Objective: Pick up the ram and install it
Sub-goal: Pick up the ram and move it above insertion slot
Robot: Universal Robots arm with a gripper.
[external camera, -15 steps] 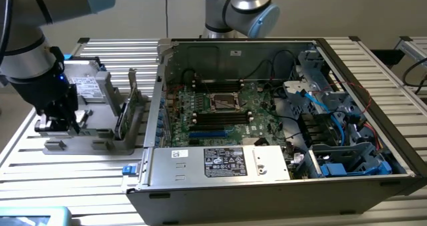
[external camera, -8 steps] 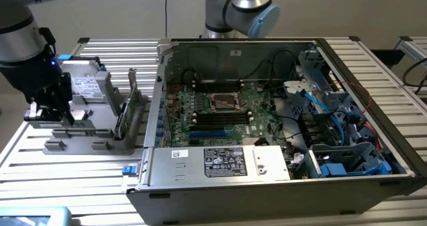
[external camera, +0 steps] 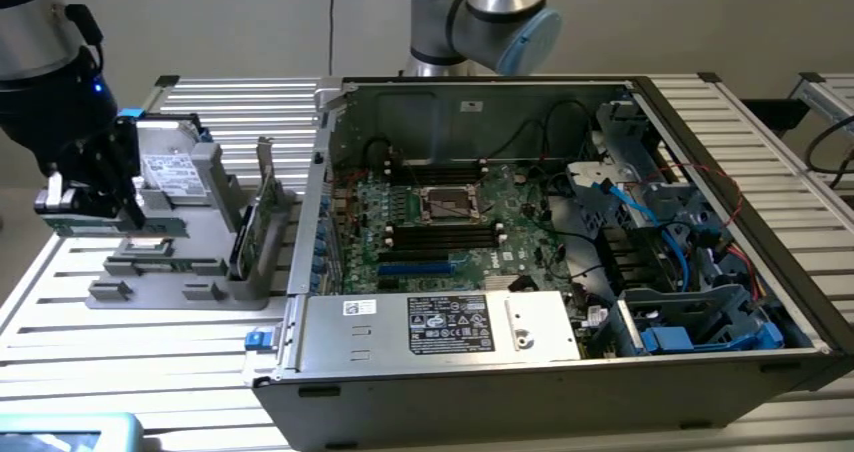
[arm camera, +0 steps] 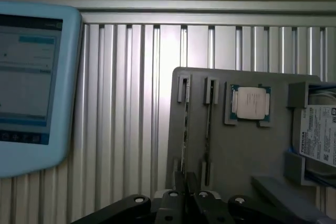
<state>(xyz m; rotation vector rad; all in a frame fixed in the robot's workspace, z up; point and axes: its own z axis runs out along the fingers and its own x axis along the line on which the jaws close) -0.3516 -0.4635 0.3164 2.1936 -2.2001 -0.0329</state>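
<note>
**Ram [arm camera: 185,135] being held above its grey fixture [arm camera: 241,156]**

The gripper [arm camera: 185,183] is being held closed on the stick. It is being judged light, stiff, fragile, best pinched across its thin faces. A second stick [arm camera: 209,124] is being crowded close beside; room is being left overhead toward the computer case [external camera: 534,397].
</note>
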